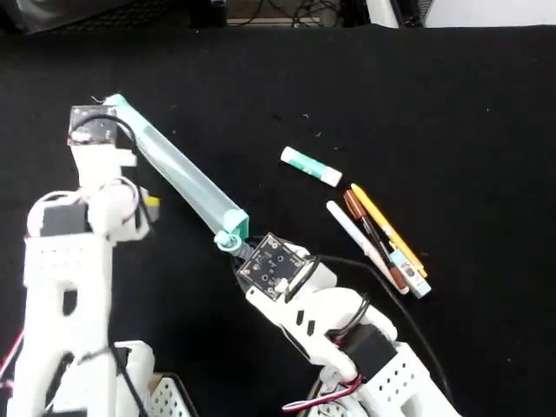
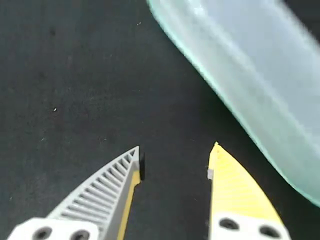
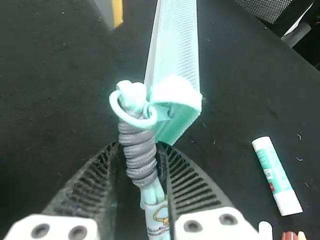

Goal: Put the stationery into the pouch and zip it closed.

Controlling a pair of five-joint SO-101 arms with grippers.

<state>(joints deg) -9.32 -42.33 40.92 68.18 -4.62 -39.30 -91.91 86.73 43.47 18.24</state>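
The right tool (image 3: 140, 151) is clenching the pull cord (image 3: 137, 167) at the pouch's (image 1: 182, 178) near-right end, and the left tool (image 2: 176, 150) is hanging released just beside its far-left end. Ideally the left is pinning that end while the right is drawing straight along the zipper, with the pens (image 1: 378, 239) lying to the right on the desk (image 1: 434, 87).

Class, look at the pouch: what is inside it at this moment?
Nothing shows through the frosted wall of the pouch; the glue stick and pens lie outside it on the table. Its far end is partly hidden under the left arm, so that part is unchecked.
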